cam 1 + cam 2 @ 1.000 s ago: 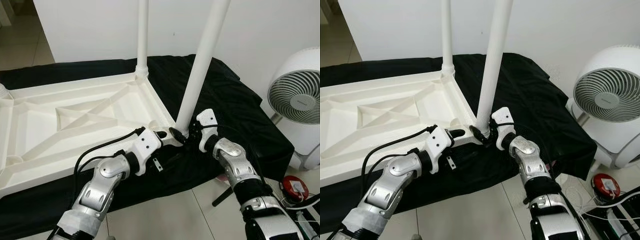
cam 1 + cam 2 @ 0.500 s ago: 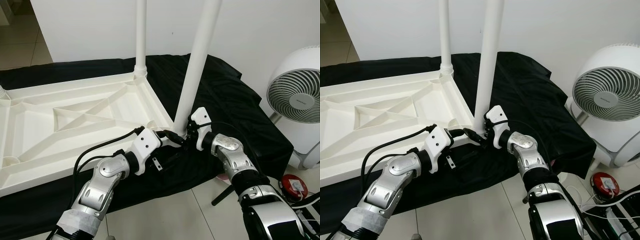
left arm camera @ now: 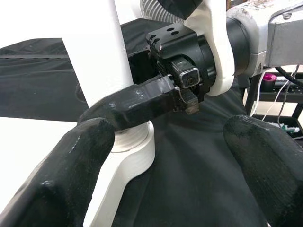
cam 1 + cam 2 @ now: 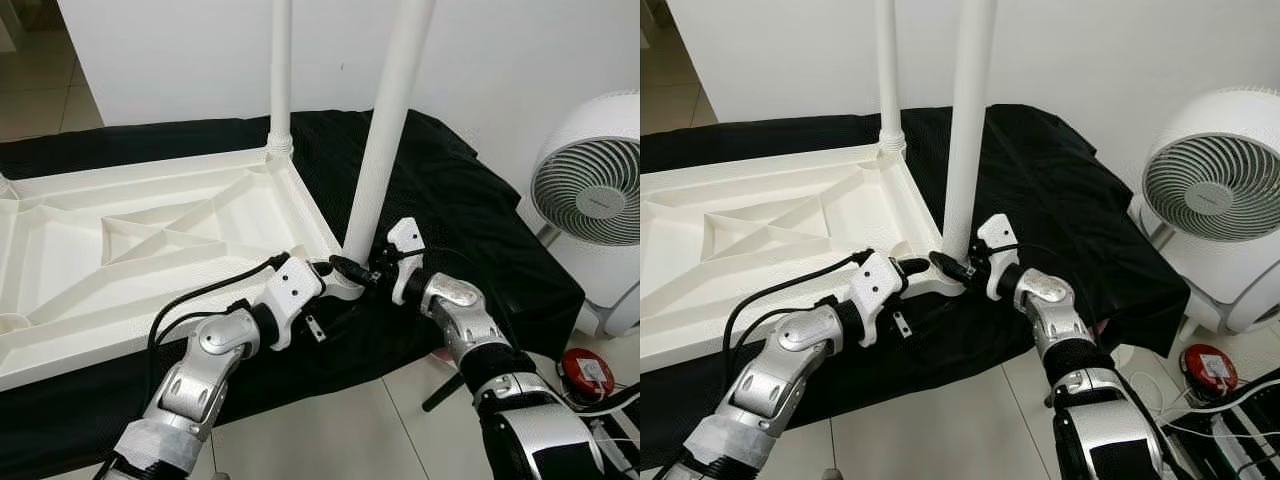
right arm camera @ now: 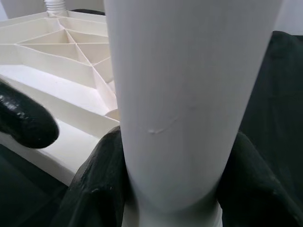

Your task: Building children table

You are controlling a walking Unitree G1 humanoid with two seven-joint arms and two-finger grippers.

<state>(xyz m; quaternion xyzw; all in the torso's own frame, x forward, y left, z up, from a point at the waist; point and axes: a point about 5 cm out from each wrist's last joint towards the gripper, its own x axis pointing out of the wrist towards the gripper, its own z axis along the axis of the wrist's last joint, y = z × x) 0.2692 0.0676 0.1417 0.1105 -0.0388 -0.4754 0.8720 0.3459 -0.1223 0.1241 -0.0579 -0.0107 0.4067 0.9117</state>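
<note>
The left hand (image 4: 345,283) reaches forward at the near right corner of the upturned white table top (image 4: 150,250), its 2 black fingers (image 3: 71,179) spread apart on either side of the corner socket (image 3: 135,153); one finger is held clear of the socket's white collar, the other hangs free over the black cloth (image 4: 470,230). The right hand (image 4: 362,270) comes in from the opposite side and pinches the base of the near table leg (image 4: 385,130), one finger on each side of the white tube just above the socket, as the right wrist view shows with the leg (image 5: 189,94) pressed between the dark pads.

The near leg stands upright in that corner socket, tilting slightly to the right as it rises out of view. The table top lies upside down on the cloth, its ribbed underside with diagonal braces facing up. At the far right corner a 2nd leg (image 4: 281,70) stands upright in its own socket.

Right of the cloth, on the tiled floor (image 4: 330,430), stands a round white fan (image 4: 595,200), with a small red-and-white device (image 4: 588,372) and cables nearer. A white wall (image 4: 160,50) runs behind.
</note>
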